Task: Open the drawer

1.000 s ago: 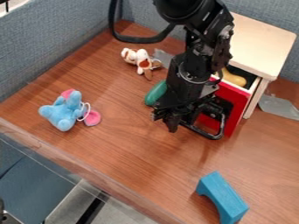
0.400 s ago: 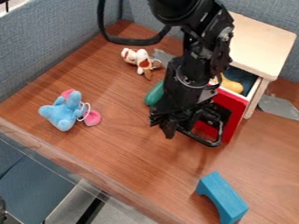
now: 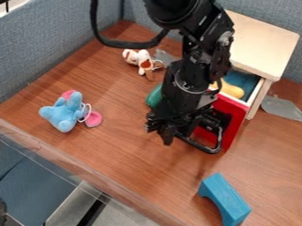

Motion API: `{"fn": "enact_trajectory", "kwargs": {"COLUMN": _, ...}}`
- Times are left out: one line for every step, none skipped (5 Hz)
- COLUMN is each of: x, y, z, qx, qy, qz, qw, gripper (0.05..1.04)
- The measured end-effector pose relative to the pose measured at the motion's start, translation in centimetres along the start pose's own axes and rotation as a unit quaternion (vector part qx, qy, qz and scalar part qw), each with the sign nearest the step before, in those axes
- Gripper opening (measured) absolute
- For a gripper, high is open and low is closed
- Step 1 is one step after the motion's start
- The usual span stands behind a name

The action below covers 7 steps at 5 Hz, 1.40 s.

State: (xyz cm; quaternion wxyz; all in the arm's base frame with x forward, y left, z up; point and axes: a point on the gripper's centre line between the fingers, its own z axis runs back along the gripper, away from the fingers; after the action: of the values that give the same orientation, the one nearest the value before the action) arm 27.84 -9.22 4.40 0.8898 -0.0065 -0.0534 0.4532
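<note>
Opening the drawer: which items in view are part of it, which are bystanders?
Part of the job:
- red-fronted drawer
- its black handle
- wooden cabinet
- end effector

Just lying about:
- blue plush toy
- brown-and-white plush toy
- blue arch block
- green object
- yellow object in the drawer

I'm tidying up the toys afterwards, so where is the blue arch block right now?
In the camera view, the blue arch block lies on the table at the lower right, nearer the camera than the red drawer front.
</note>
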Motion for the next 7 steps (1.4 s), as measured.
{"fn": "enact_trajectory", "kwargs": {"x": -0.1, "y": 0.4, "z": 0.0, "qx": 0.003, "qy": 0.0, "qz": -0.001, "qw": 1.0, "gripper": 0.391}}
{"fn": "enact_trajectory", "kwargs": {"x": -0.2, "y": 0.7, "z": 0.0, "qx": 0.007, "qy": 0.001, "qz": -0.001, "qw": 1.0, "gripper": 0.391}}
{"fn": "enact_trajectory", "kwargs": {"x": -0.2, "y": 1.0, "z": 0.1, "qx": 0.009, "qy": 0.002, "qz": -0.001, "qw": 1.0, "gripper": 0.391}}
{"fn": "enact_trajectory", "kwargs": {"x": -0.4, "y": 1.5, "z": 0.1, "qx": 0.013, "qy": 0.003, "qz": 0.0, "qw": 0.9999, "gripper": 0.391}}
{"fn": "enact_trajectory", "kwargs": {"x": -0.4, "y": 1.5, "z": 0.2, "qx": 0.012, "qy": 0.004, "qz": 0.001, "qw": 0.9999, "gripper": 0.39}}
{"fn": "enact_trajectory", "kwargs": {"x": -0.6, "y": 1.7, "z": 0.2, "qx": 0.015, "qy": 0.007, "qz": -0.003, "qw": 0.9999, "gripper": 0.458}}
{"fn": "enact_trajectory", "kwargs": {"x": -2.1, "y": 1.5, "z": 1.2, "qx": 0.014, "qy": 0.019, "qz": -0.061, "qw": 0.9979, "gripper": 0.757}}
